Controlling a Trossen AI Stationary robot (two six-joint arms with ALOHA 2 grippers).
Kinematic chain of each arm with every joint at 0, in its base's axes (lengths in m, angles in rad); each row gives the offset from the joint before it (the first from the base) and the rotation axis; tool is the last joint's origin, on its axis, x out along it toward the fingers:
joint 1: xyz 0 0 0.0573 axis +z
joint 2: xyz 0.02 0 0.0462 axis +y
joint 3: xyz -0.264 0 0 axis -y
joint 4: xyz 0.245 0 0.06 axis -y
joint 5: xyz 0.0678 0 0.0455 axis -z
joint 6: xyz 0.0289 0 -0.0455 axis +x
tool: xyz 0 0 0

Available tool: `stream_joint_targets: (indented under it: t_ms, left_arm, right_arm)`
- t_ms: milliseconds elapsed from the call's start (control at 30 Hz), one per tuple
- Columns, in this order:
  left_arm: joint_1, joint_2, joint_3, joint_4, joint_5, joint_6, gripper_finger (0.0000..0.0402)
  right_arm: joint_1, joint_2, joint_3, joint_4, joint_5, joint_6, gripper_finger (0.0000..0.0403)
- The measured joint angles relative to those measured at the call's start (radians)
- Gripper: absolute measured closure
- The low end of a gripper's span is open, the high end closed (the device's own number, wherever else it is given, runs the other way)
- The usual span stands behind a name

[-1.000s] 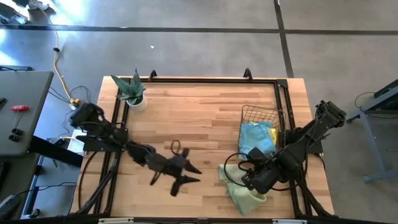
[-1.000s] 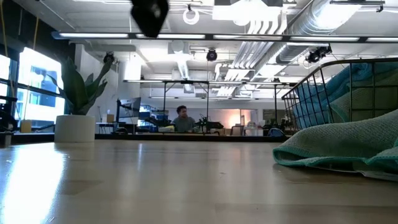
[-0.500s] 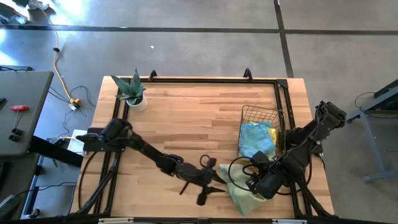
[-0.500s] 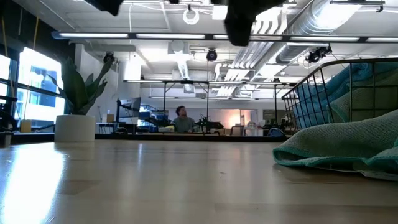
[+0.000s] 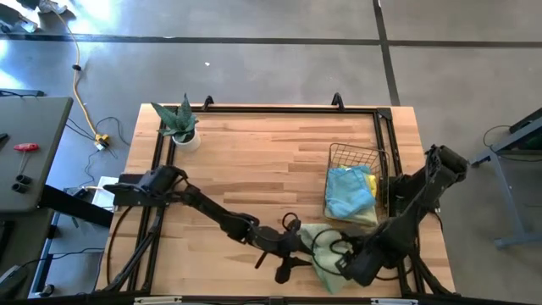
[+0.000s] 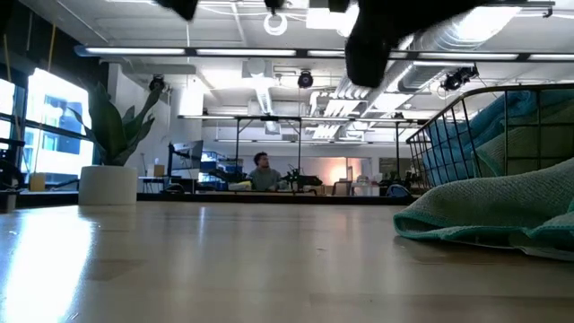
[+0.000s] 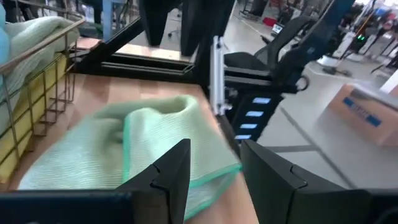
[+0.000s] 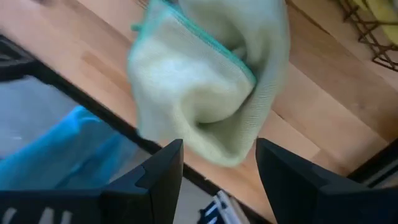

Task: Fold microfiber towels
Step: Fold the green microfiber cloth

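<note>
Only the left wrist view shows the left hand (image 7: 214, 171) parted above the green towel (image 7: 118, 149)

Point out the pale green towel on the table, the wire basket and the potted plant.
pale green towel (image 5: 326, 252): high view, on its crumpled middle.
wire basket (image 5: 347, 148): high view, on its far rim.
potted plant (image 5: 179, 124): high view, on its leaves.

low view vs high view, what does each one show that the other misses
Only the low view shows the room behind the table, with a seated person far off. Only the high view shows both arms whole, with the left gripper and right gripper open by the green towel. Both show the plant, the basket and the green towel.
</note>
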Motion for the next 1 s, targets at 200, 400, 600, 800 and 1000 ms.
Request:
stream_joint_targets:
  t_ms: [200,400,600,800,1000]
  left_arm:
    - [-0.033,-0.146,0.0,-0.167,0.001,-0.057,0.0269]
    - [-0.077,-0.322,0.001,-0.309,-0.041,-0.006,0.0269]
    - [-0.121,-0.457,0.001,-0.441,-0.272,0.083,0.0269]
    - [-0.137,-0.542,0.001,-0.476,-0.395,0.156,0.0268]
    - [-0.138,-0.616,0.001,-0.447,-0.458,0.154,0.0268]
  right_arm:
    - [0.038,0.113,0.0,0.025,-0.007,-0.065,0.0208]
    - [0.051,0.22,0.0,0.134,-0.012,-0.182,0.0208]
    - [0.032,0.324,0.0,0.149,-0.009,-0.271,0.0208]
    - [-0.036,0.392,0.0,0.269,0.0,-0.51,0.0208]
    - [-0.15,0.412,0.002,0.384,0.047,-0.752,0.0208]
